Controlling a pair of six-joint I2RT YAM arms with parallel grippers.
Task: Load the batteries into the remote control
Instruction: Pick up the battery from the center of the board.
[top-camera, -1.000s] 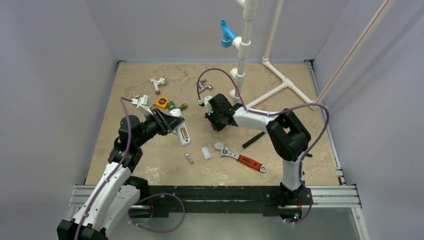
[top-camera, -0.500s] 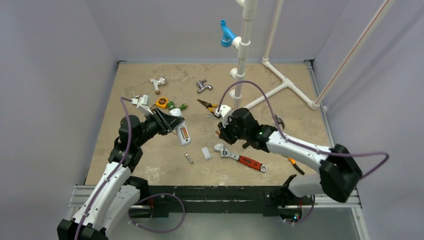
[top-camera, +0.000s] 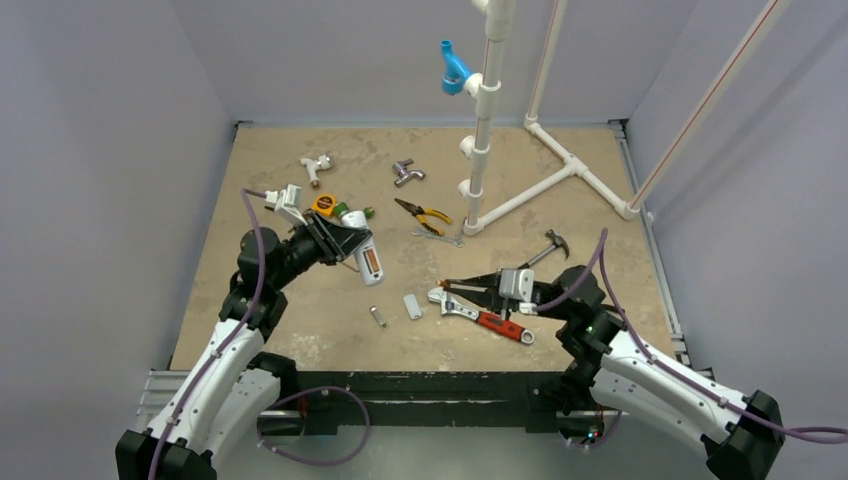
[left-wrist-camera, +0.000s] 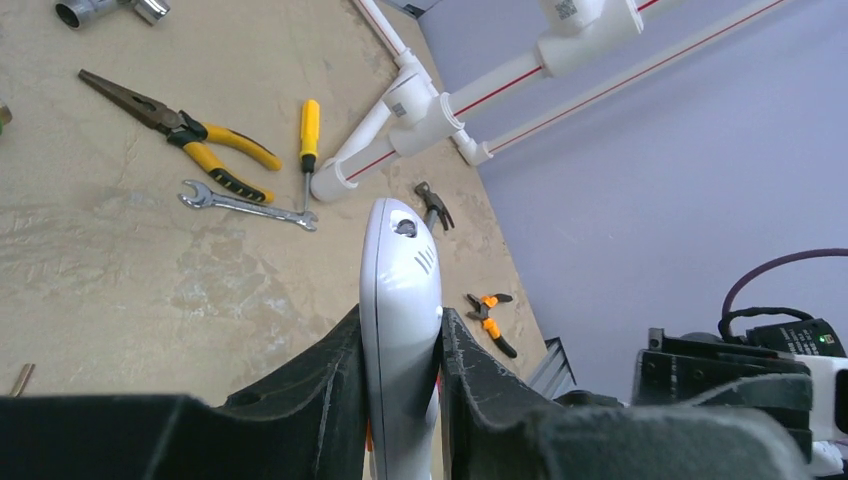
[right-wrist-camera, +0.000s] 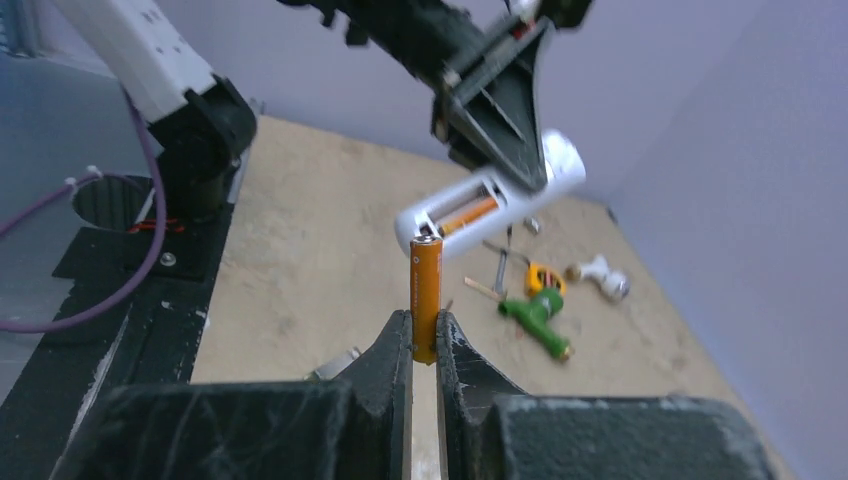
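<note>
Looking at what is hidden first: your left wrist camera shows the small white rectangular plastic remote control (left-wrist-camera: 400, 280) edge-on only. Its lower end is buried between the dark fingers (left-wrist-camera: 305, 395) of the left gripper (left-wrist-camera: 400, 335), so its buttons and battery bay cannot be seen there. That gripper is closed tight against both long sides of the remote and holds it off the tan table (top-camera: 300, 320), left of the middle.

From your right wrist camera the bay faces you, open, with one seated orange battery (right-wrist-camera: 466, 216) lying lengthwise in it. The right gripper (right-wrist-camera: 424, 328) has its jaws almost together, pinching the lower end of one upright orange cylinder battery (right-wrist-camera: 426, 285). The top of this battery overlaps the remote's near end in that view. This seems to be line of sight only, since from above the right gripper sits well right of the remote. The held battery is too small to make out in the top view.

You have two batteries and one remote. Between the grippers and nearer the bases, one loose white rectangular cover piece (top-camera: 412, 306) and one small silvery metal cylinder (top-camera: 377, 317) lie side by side, apart. One red-handled adjustable wrench (top-camera: 485, 316) lies just beneath the right gripper. One pair of yellow-handled pliers (top-camera: 422, 212) lies farther off, and one hammer (top-camera: 548, 246) is to the right.
</note>
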